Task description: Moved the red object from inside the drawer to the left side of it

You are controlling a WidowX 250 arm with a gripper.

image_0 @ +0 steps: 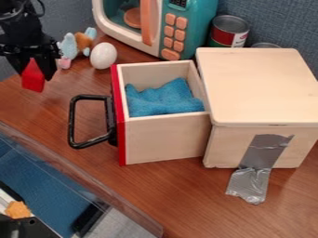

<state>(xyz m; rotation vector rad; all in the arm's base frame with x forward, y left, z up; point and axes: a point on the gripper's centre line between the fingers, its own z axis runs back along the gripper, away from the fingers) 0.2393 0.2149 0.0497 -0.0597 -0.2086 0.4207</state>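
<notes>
Red object (33, 82) hangs clenched in the claw (35, 74), the arm (20, 28) above cut off

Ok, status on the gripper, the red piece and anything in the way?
Gripper closed on red piece, out left of the open drawer. White egg and plush toy close by; drawer handle juts out that side.

I'm watching through a fixed camera set higher than the open wooden drawer (164, 139), looking down at a slant over its side wall and into it. It's near enough that the drawer sits mid-view, and it faces across toward the toy microwave (200, 23) behind.
</notes>
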